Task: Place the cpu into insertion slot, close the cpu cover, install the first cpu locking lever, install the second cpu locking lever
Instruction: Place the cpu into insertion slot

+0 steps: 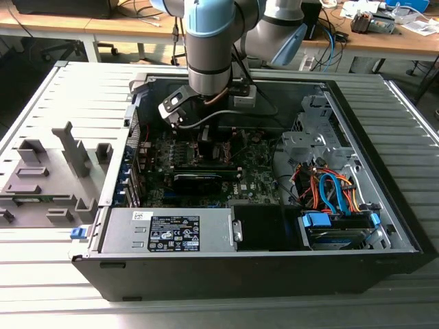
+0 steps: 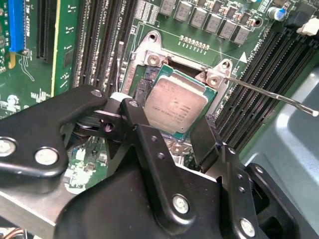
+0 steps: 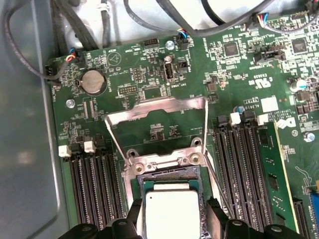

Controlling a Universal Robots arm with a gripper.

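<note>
Second wrist view is showing me the gripper (image 2: 167, 119) closing its two black fingers (image 2: 134, 117) on opposite edges of the cpu (image 2: 174, 102), so I am reading it as clamped on the chip. The cpu is sitting directly over the insertion slot (image 2: 148, 84), silvery top up, and I cannot tell whether it is hovering or already touching the socket. In the first wrist view the cpu (image 3: 172, 214) is covering most of the insertion slot (image 3: 169, 174), with a strip of dark contacts showing beyond it. The cpu cover (image 3: 154, 105) is standing flipped open above the green board past the slot, and the two locking levers (image 3: 117, 142) are standing unlatched on either side. I am worrying about a skewed landing. If the chip is sitting slightly rotated or tilted in the fingers, one corner could come down first and bend the contacts. A finger could also be snagging the lever (image 2: 269, 94) just beside it.
</note>
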